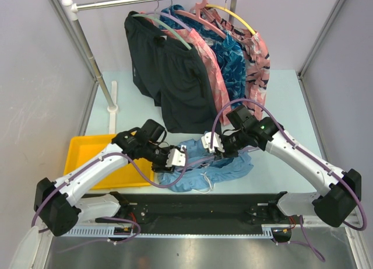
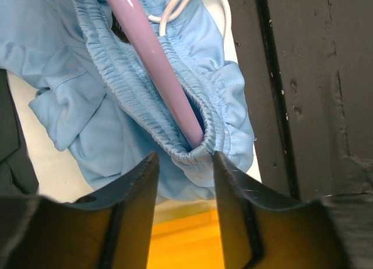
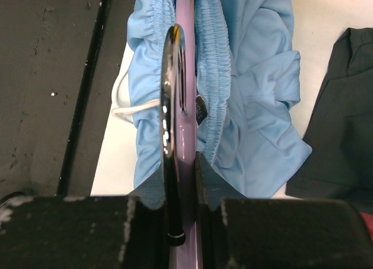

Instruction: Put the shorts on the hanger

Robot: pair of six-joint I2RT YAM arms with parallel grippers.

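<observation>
**Lavender hanger part-way into the blue shorts, one gripper pinching it**

From above, the shorts (image 1: 226, 166) lie bunched on the pale table (image 1: 280, 100) at its near edge, between the two arms. The hanger is all but lost there among fingers and cloth.

The wrist views make it plain. From the left wrist, the hanger (image 2: 154, 65) runs slantwise into the waistband opening. Its tip is buried in the gathered corner, and the white drawstring (image 2: 175, 9) loops beside it. The left gripper (image 2: 185, 164) has its fingers spread, with that waistband corner right at the mouth of the gap. Whether cloth touches either finger I cannot tell.

The right wrist shows the other end. The right gripper (image 3: 185, 164) is pressed tight on the lavender bar. The silver hook (image 3: 169, 105) stands edge-on in front, and the waistband parts to either side.

Around them, a yellow tray (image 1: 87, 158) sits under the left arm. Black shorts (image 1: 175, 82) hang from the rail (image 1: 145, 0) just behind the grippers, with patterned garments (image 1: 233, 53) beside them. A black strip (image 1: 192, 202) runs along the near edge.

How far the hanger reaches inside the cloth is hidden. The legs of the shorts are crumpled, their outline hard to read. From above, both sets of fingertips are covered by the wrists.
</observation>
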